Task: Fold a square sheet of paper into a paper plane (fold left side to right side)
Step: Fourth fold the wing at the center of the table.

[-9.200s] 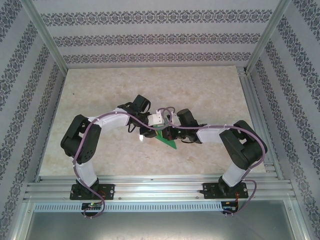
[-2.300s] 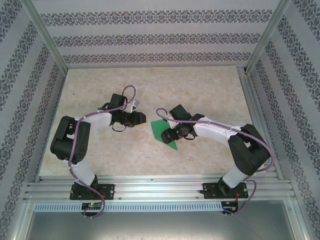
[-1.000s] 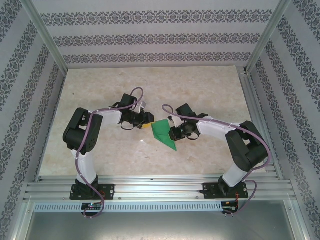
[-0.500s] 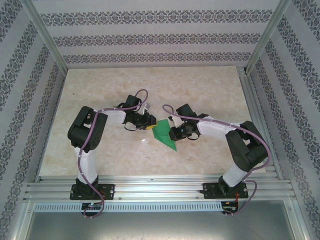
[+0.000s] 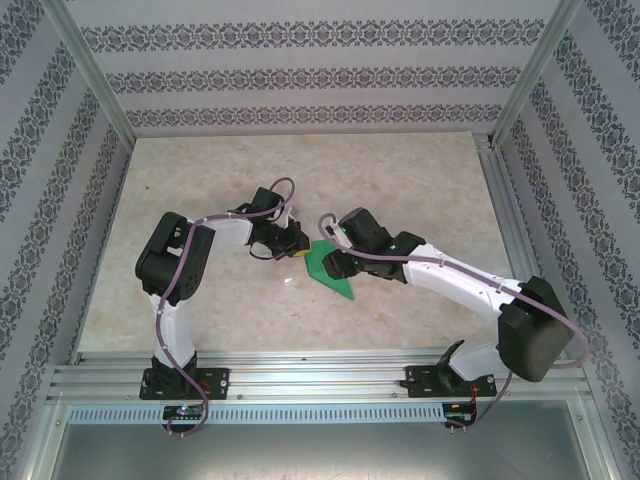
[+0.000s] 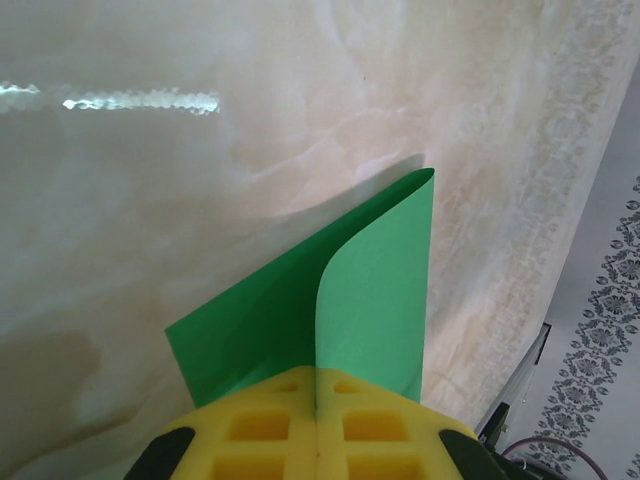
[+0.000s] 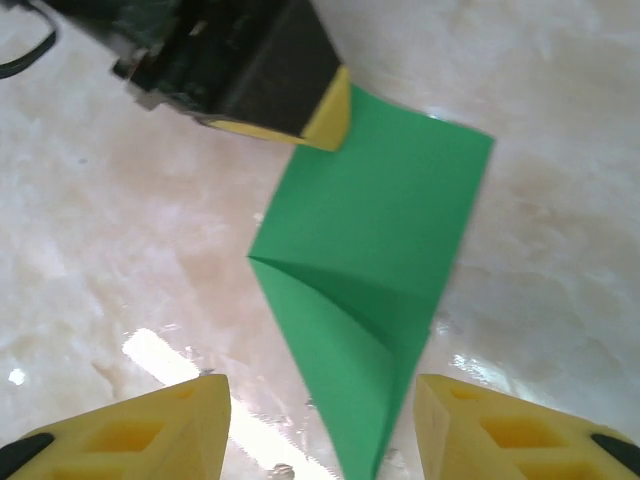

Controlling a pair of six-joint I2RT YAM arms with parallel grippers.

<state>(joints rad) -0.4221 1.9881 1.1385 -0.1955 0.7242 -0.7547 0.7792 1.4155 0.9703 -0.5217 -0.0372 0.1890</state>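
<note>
Grip is taken by the left gripper (image 5: 298, 247) on the left edge of the green paper (image 5: 330, 270), which lies near the middle of the table (image 5: 200, 180) between the two arms. In the left wrist view the yellow pads (image 6: 260, 430) are seen pressed together on that edge. The flap is curled up off the layer beneath, so the hold is judged to be meant for carrying the left side over to the right. The paper is already drawn to a point at its near end, with diagonal creases seen in the right wrist view, while its far end is square. To the right, the right gripper (image 5: 335, 264) is moving over the paper with its jaws parted and nothing between them, and the pointed end is framed between its fingers (image 7: 130, 430). It is judged to be moving unloaded so that the sheet can be pinned, or the crease pressed, once the flap is brought across.
</note>
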